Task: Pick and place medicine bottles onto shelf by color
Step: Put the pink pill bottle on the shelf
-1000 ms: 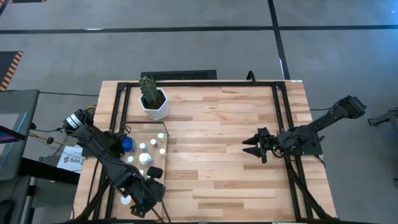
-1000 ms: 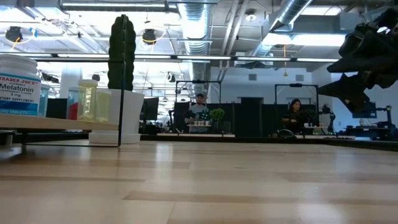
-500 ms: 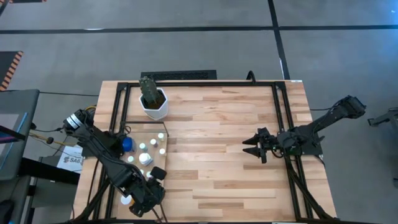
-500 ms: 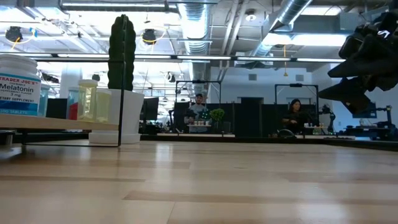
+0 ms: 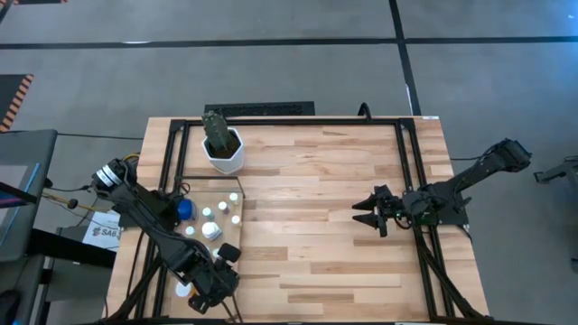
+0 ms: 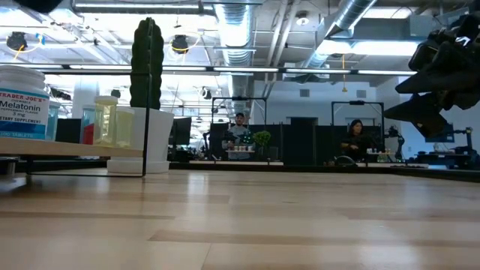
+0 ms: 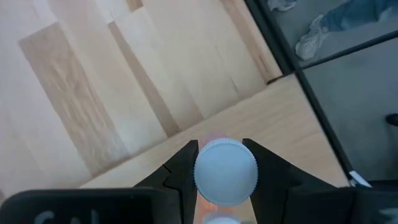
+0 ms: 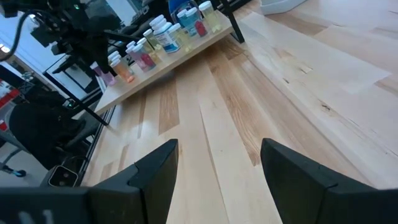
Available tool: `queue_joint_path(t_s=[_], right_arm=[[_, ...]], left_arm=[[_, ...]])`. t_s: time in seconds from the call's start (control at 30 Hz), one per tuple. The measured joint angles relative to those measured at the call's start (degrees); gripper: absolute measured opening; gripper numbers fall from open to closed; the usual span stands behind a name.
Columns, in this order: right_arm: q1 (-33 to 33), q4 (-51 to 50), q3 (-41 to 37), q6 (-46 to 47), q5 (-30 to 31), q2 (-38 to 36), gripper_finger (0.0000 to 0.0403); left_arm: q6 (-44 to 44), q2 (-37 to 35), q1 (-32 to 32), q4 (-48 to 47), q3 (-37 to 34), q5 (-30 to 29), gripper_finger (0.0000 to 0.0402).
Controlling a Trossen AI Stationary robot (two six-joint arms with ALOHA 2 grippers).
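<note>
The shelf [image 5: 217,236] is a pale board on the table's left side, and several white-capped medicine bottles [image 5: 222,207] stand on it. They also show in the right wrist view [image 8: 163,34]. My left gripper [image 5: 213,271] is over the shelf's near end, pointing down, shut on a white-capped bottle [image 7: 225,172] with a pink body. Another cap [image 7: 217,219] shows just beside it. My right gripper [image 5: 365,211] is open and empty above the table's right half, pointing toward the shelf. My left gripper pinches the bottle between its two fingers [image 7: 184,168], which stand against opposite sides of the round white cap [image 7: 225,186]. The fingers come from above, pointing down. The bottle is upright. The cap hides whether its base stands on the shelf [image 7: 280,124] or is lifted.
A white hexagonal pot with a green cactus [image 5: 222,144] stands at the shelf's far end. A large blue-capped bottle [image 5: 185,209] sits at the shelf's left. Black frame rails [image 5: 411,162] run along the table's sides. People sit in the room beyond [image 6: 238,135].
</note>
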Motion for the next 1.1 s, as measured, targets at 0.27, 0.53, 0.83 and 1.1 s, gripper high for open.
queue_joint_path(t_s=[0.27,0.53,0.83,1.1], right_arm=[[0.00,-0.30,0.02,0.00,-0.01,0.00,0.0249],[0.00,-0.28,0.02,0.00,-0.01,0.00,0.0249],[0.00,-0.75,0.02,0.00,-0.01,0.02,0.0249],[0.00,-1.33,0.02,0.00,-0.01,0.02,0.0249]], left_arm=[[-0.07,0.00,-0.02,3.87,-3.32,1.31,0.0098],[0.10,0.00,-0.02,2.02,-3.42,1.34,0.0098],[0.65,0.00,0.00,6.15,-6.22,1.23,0.0098],[0.54,0.00,0.00,4.83,-6.24,1.22,0.0099]])
